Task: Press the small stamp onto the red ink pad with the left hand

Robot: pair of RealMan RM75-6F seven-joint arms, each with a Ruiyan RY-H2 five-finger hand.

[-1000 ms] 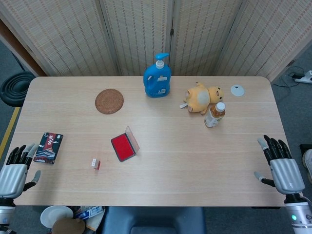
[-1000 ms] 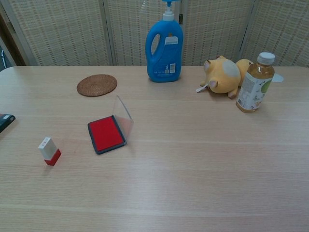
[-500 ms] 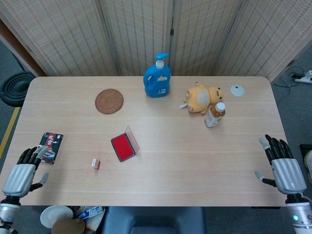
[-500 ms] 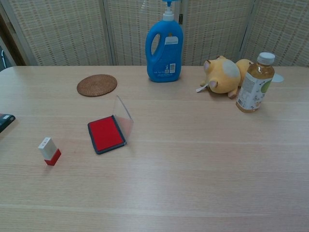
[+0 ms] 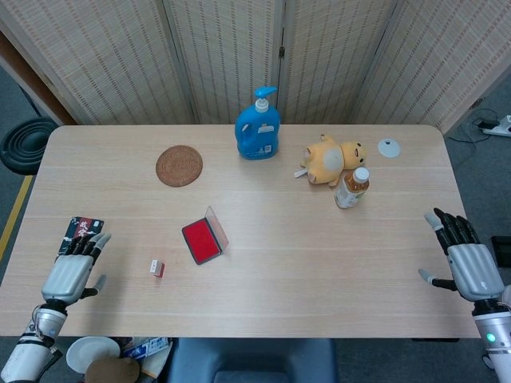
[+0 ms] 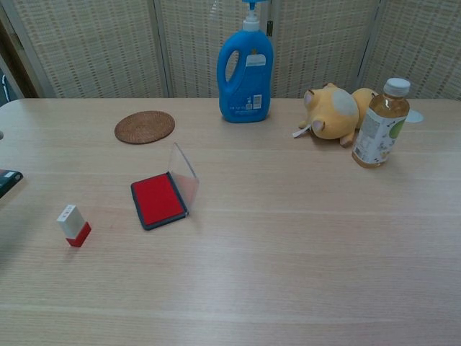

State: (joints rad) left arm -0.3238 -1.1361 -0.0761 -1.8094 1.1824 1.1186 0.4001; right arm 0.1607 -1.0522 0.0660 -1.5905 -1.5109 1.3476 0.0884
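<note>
The small stamp, white on top with a red base, stands on the table left of the red ink pad. The pad lies open with its clear lid tilted up on its right side. My left hand hovers over the table's front left corner, well left of the stamp, fingers apart and holding nothing. My right hand stays over the table's right edge, fingers spread and empty. Only a fingertip of my left hand shows in the chest view.
A dark card pack lies just beyond my left hand. Further back are a woven coaster, a blue pump bottle, a yellow plush toy, a tea bottle and a small white disc.
My left hand has moved right and forward, from over the left edge to over the table beside the card pack. My right hand has drifted slightly right.
</note>
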